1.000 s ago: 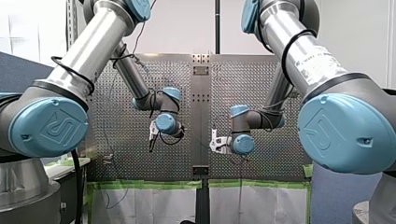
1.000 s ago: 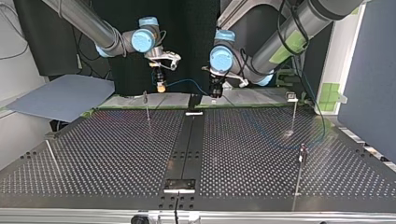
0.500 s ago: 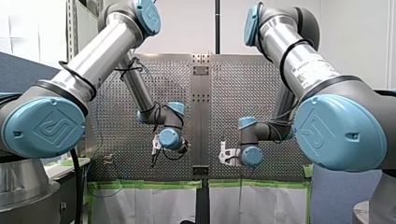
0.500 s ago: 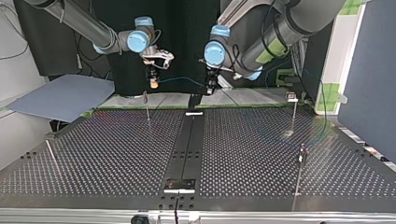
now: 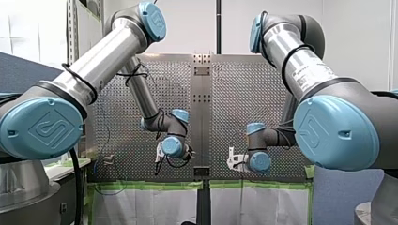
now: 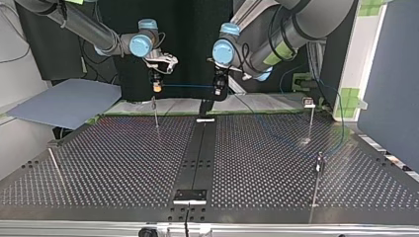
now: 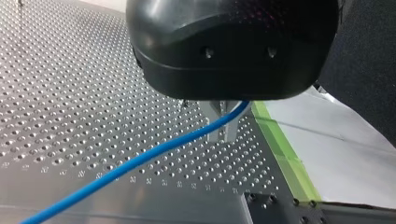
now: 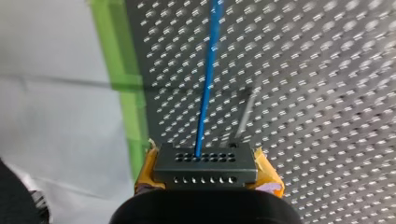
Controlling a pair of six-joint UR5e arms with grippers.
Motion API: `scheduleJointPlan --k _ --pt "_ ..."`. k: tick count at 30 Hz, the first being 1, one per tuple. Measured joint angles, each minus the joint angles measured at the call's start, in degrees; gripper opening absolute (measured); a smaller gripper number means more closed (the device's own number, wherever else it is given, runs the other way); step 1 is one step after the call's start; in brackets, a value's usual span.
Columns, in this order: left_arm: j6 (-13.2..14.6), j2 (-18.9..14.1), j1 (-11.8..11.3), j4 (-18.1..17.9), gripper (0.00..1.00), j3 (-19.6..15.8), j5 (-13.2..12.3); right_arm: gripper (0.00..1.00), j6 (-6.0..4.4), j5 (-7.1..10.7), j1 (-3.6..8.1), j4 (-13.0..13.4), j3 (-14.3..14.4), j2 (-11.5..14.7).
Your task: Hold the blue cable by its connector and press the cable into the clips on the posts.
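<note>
- Elbows stand high in the front view. Both forearms drop to wrists that hang low over the perforated table (image 5: 141, 93), near its green tape (image 5: 150, 185). My left gripper (image 5: 158, 161) and my right gripper (image 5: 231, 161) sit on either side of the table's middle strip.
- The top view shows what the front view hides. Both grippers point down above the table's far edge, and the blue cable (image 6: 187, 86) is stretched almost level between them, clear of the surface.
- The right wrist view gives my right gripper's grip. Its yellow pads (image 8: 266, 177) clamp a dark connector (image 8: 205, 164) from both sides, and the cable leaves the connector's face and runs straight ahead over the holes.
- The left wrist view gives my left gripper's grip. Its metal fingers (image 7: 219, 126) are pinched close around the cable, which passes between them and slants away across the table.
- The top view shows the thin posts. One post (image 6: 155, 112) stands just under my right gripper, with the taut span above its tip. Two more posts (image 6: 311, 121) (image 6: 317, 182) stand at that view's right.
- Beyond my left gripper, the rest of the cable trails faintly over the table toward the top view's right.
</note>
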State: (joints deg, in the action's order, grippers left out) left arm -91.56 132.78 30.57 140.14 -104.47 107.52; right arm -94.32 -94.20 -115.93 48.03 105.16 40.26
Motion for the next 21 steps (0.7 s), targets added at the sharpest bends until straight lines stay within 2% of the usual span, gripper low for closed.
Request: scheduleJointPlan --k 6,13,21 --pt "-0.4 1.0 0.6 -0.3 0.00 0.3 0.1 0.02 -0.70 -0.09 1.39 1.2 0.2 -2.0" --pt "-0.8 2.0 1.1 -0.6 0.00 0.7 0.0 0.02 -0.80 -0.02 3.04 1.8 0.2 -2.3" --pt "-1.8 5.1 3.2 -2.1 0.00 3.9 0.1 0.02 -0.79 0.15 5.19 3.4 0.2 -2.3"
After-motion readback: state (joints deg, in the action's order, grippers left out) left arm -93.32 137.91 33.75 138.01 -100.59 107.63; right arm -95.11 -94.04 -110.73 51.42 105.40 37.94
